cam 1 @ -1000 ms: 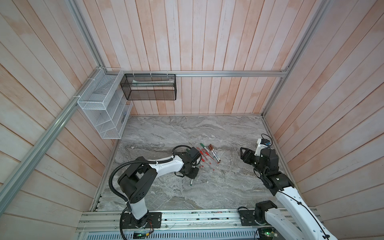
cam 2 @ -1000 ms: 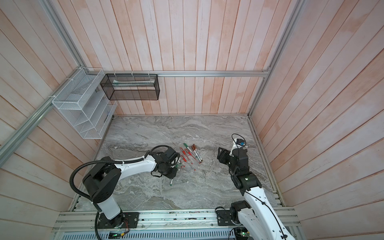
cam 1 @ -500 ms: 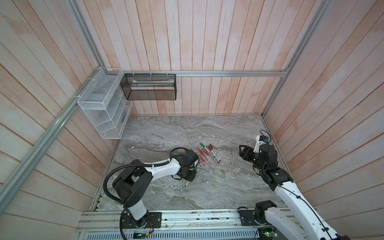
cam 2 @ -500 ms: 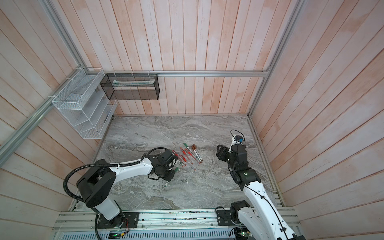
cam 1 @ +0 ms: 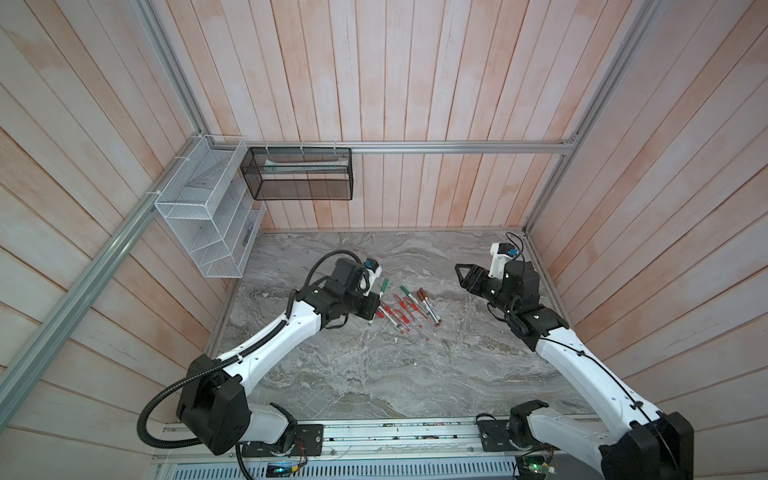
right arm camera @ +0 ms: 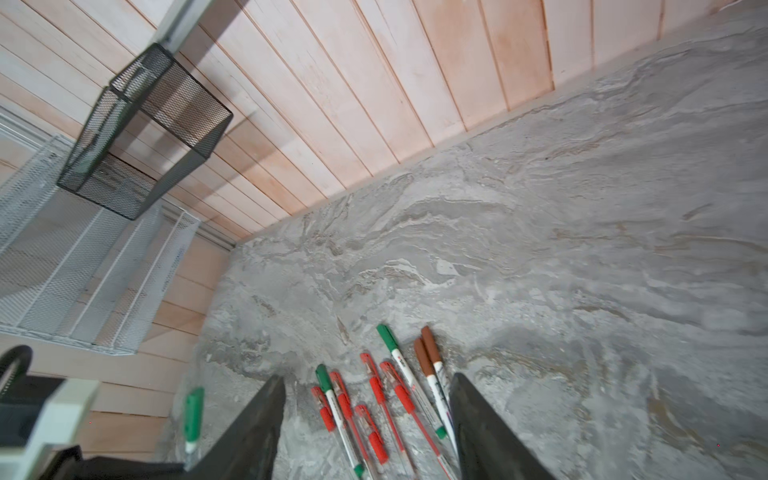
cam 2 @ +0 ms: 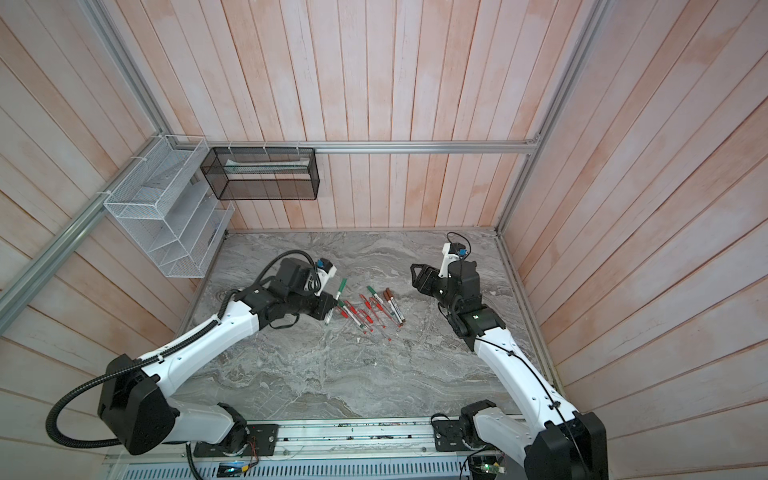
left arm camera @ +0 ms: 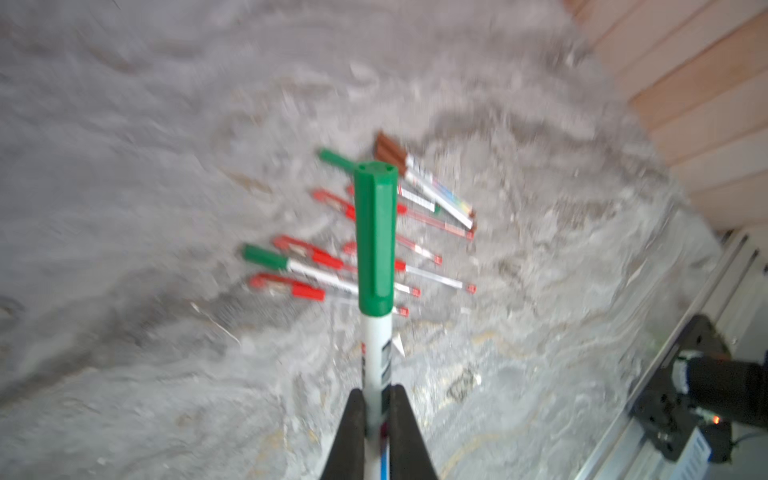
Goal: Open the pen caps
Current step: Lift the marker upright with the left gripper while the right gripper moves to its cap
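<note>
No cap is off yet, as far as the views show. Every pen in sight carries its cap, and no loose cap lies on the table.

The first pull looks set up but not made. The left gripper has its jaws closed narrow on the white barrel of a green-capped marker. The marker is held up off the table, on the side of the cluster toward the table's left edge. Its green cap points away from the jaws, with nothing touching it.

The right gripper hangs above the table toward its right edge, well apart from that cap. Its jaws stand wide and hold nothing, and they are aimed toward the pens. My reading is that it has to come across and take the green cap while the left gripper keeps the barrel. Every other pen then needs the same treatment, so nearly all the work is left.

There are ten caps, each seated on its pen:
- Green: three. These are the held one, a second green cap and a third green cap.
- Brown caps: two, touching side by side.
- Red caps with clips: five, as best I can count. Some pens overlap.

The nine lying pens sit close together near the middle of the table.
</note>
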Motion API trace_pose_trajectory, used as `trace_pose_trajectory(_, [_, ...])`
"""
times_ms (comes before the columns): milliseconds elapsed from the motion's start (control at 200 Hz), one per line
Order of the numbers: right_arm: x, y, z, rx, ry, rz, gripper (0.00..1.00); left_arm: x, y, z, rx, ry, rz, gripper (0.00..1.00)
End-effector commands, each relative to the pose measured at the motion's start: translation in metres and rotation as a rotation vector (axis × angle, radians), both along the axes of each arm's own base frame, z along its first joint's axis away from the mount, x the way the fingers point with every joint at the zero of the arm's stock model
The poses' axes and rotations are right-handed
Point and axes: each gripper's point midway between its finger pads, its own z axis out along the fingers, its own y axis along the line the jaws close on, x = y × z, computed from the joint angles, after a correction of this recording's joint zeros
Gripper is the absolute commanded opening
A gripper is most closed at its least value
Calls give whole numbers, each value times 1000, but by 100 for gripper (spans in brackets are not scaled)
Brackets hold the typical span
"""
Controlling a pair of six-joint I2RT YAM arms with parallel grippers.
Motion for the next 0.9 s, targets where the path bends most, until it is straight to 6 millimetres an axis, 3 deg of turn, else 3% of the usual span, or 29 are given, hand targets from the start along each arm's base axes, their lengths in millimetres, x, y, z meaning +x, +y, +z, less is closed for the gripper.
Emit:
trace_pose_trajectory(0, [4, 24, 47, 160, -145, 85, 63, 4, -3, 66, -132, -178, -75, 0])
trace_pose_trajectory(60, [4, 34, 59, 208, -193, 124, 63, 7, -8, 93, -169, -288, -123, 0])
trace_pose_trajectory(120, [3, 42, 71, 239, -231, 169, 63, 13, -15, 104, -201, -301, -153, 0])
trace_pose_trajectory(225, [1, 53, 85, 269, -271, 227, 63, 13, -25, 106, -350, -213, -221, 0])
trace_pose_trajectory(340, [-8, 60, 95, 300, -328, 288, 62, -13, -25, 109, -629, -64, -409, 0])
trace_pose_trajectory(525, [-16, 85, 86, 341, -305, 402, 59, -22, 10, 114, -768, -81, -445, 0])
trace_pose_trajectory(805, [-22, 157, 78, 449, -259, 558, 58, -32, 20, 94, -785, -118, -479, 0])
trace_pose_trajectory(895, [-20, 181, 72, 483, -204, 624, 50, -36, 19, 96, -791, -131, -501, 0])
